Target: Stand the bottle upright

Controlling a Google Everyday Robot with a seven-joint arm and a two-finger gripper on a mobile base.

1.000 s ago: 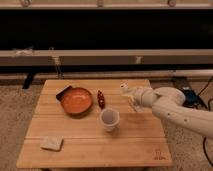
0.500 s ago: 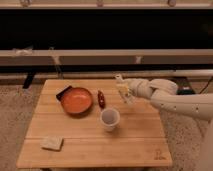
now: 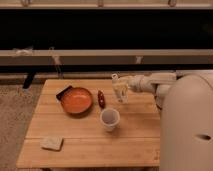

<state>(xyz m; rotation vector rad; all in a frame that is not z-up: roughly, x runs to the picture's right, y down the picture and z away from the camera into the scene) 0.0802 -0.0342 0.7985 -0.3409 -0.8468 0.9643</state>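
The wooden tabletop (image 3: pixel 85 147) takes up most of the floor space in front of me, a slatted light-wood top with a speckled carpet (image 3: pixel 14 117) to one side of it. Crowding the near right corner is the robot's rounded white body (image 3: pixel 189 127) (it blocks that edge of the tabletop from where I stand). From its upper part a white arm (image 3: pixel 156 83) reaches out level across the far right of the tabletop.

Next in size is the orange bowl (image 3: pixel 76 101), sitting left of centre towards the far side, with a flat dark thing (image 3: pixel 63 92) tucked against its far left rim. The white cup (image 3: pixel 110 119) stands upright near the middle, open mouth up, well apart from the bowl.

Then the robot's own gripper: pale, at the end of the arm, over the far right part of the tabletop, beyond the cup and a little to its right. The claw (image 3: pixel 126 86) is shut, with no bottle in it.

A pale square pad (image 3: pixel 52 143) lies flat near the front left corner, far from everything else. Smallest is the dark red object (image 3: pixel 101 98), lying between the bowl and the gripper, just beside the bowl's right rim.
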